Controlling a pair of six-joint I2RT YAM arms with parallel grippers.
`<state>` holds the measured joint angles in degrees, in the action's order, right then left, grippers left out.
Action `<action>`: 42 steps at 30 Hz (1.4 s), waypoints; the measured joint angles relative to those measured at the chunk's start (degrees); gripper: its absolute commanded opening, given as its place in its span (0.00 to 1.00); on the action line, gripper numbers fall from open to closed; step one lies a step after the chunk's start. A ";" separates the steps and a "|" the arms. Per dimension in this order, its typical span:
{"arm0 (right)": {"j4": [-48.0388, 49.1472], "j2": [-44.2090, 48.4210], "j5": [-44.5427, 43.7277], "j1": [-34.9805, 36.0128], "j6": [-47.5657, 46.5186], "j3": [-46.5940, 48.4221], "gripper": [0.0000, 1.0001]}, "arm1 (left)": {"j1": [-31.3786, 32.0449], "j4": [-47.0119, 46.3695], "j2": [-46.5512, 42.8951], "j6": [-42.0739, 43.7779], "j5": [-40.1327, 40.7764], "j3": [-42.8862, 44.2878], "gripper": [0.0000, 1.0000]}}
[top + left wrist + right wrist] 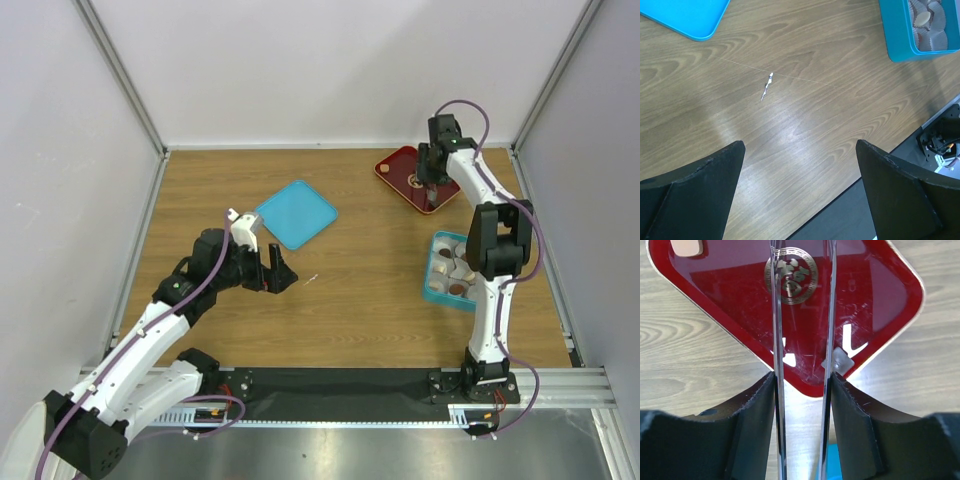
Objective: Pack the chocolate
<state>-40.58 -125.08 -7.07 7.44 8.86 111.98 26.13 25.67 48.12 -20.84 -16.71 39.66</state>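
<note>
Right wrist: right fingers (779, 410) part open, holding metal tongs. Cropped tan chocolate (686, 246), probably, on tray (880, 300): light, squishable, so pinch sides gently.

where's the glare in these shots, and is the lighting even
Right wrist: white glare streaks on the glossy red tray. Left wrist: a pale, soft sheen across the wooden table, no hard hotspot. Top external: even light, no hard shadows.

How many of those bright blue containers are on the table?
2. A flat blue tray lies near the middle, beyond the left arm; a deeper blue box holding chocolates sits on the right, partly hidden by the right arm.
</note>
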 measured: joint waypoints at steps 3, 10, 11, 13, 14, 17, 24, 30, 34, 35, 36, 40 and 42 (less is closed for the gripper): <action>0.72 -0.83 -0.17 0.39 -1.09 0.00 0.51 | -0.02 0.11 0.26 -0.02 0.02 -0.02 1.00; 1.95 -1.81 -3.19 1.11 -3.67 0.00 0.51 | -0.02 0.22 0.70 -0.02 0.04 0.00 1.00; 1.88 -1.90 -3.69 1.14 -3.96 0.00 0.51 | -0.02 0.22 0.72 0.00 0.02 -0.02 1.00; 1.88 -1.90 -4.55 1.27 -4.33 0.00 0.51 | -0.02 0.22 0.76 -0.02 0.04 -0.02 1.00; 1.95 -1.90 -4.74 1.38 -4.50 0.00 0.52 | -0.02 0.22 0.79 -0.02 0.02 -0.02 1.00; 2.14 -1.92 -4.94 1.40 -4.90 0.00 0.51 | -0.02 0.22 1.03 0.00 0.02 0.00 1.00; 2.32 -3.67 -4.15 1.46 -5.07 1.64 0.51 | -0.02 0.24 1.11 -0.02 0.04 -0.02 1.00; 2.27 -5.92 -3.26 1.46 -5.31 3.48 0.52 | -0.02 0.22 1.11 -0.02 0.04 0.00 1.00; 2.16 -6.16 -2.62 1.46 -5.53 3.89 0.51 | -0.02 0.22 1.16 -0.02 0.04 -0.02 1.00; 2.19 -6.16 -2.36 1.49 -5.53 3.93 0.52 | -0.02 0.22 1.18 -0.02 0.04 -0.02 1.00; 2.21 -6.16 -2.05 1.49 -5.51 3.98 0.51 | -0.02 0.22 1.25 0.00 0.04 0.00 1.00; 2.23 -6.16 -0.90 1.49 -5.46 3.98 0.51 | -0.02 0.22 1.42 0.00 0.04 -0.02 1.00; 2.34 -6.16 -0.35 1.57 -5.42 3.98 0.51 | -0.02 0.22 1.42 0.00 0.04 -0.02 1.00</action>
<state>-38.24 -131.24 -7.42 9.02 3.44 115.96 26.11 25.89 49.54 -20.84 -16.67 39.64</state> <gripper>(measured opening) 0.516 0.996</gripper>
